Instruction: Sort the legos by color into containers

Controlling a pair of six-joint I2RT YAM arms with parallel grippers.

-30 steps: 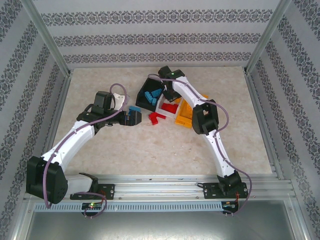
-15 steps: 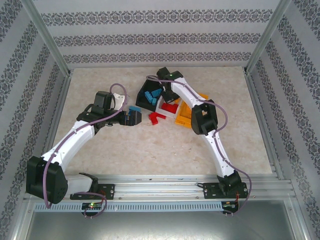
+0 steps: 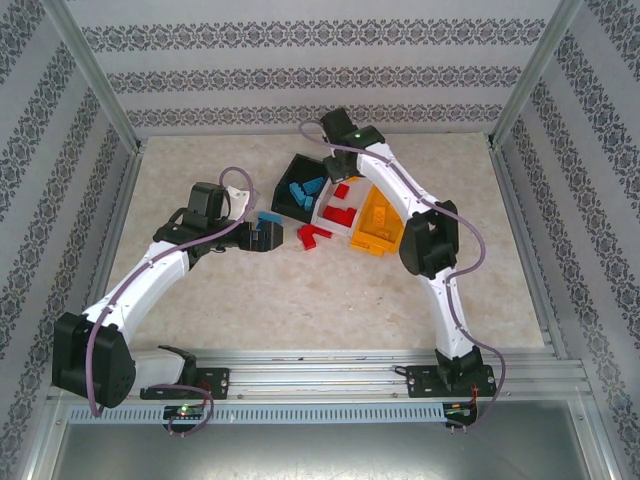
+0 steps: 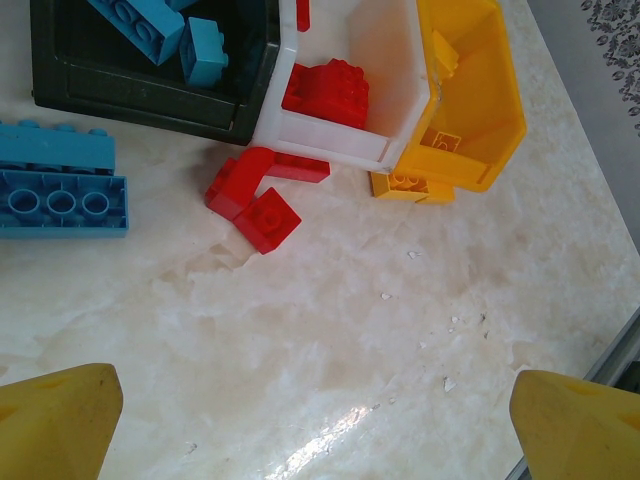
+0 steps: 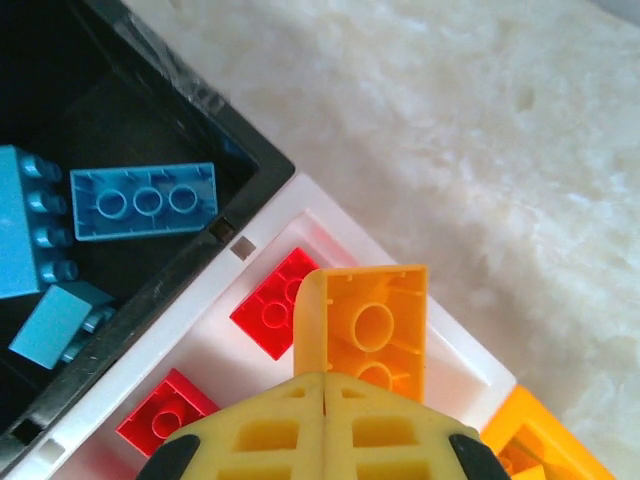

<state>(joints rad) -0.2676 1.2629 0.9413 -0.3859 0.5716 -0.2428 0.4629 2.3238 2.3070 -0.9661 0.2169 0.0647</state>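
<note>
3 plastic bins (image 4: 150, 118) part-filled.
Right gripper (image 5: 325, 392) clamps an orange studded brick (image 5: 365, 320) over the white bin (image 5: 440, 338); left gripper (image 4: 315, 405) gapes empty; red bricks (image 4: 255, 205) and blue brick (image 4: 60, 190) lie unsorted.

A pale marbled tabletop (image 3: 300, 300), glossy under even light, is enclosed by white walls (image 3: 300, 60) banded with grey ornamental pattern; aluminium posts (image 3: 97, 80) rise at its far corners.

We see blue bricks (image 4: 205, 50) in the black bin (image 4: 140, 112) at upper left, red bricks (image 4: 325, 92) in the white bin (image 4: 385, 60), an orange bin (image 4: 490, 110), an orange brick (image 5: 365, 320), a cream marbled table (image 4: 350, 340) and grey floral-banded walls (image 3: 300, 80).
</note>
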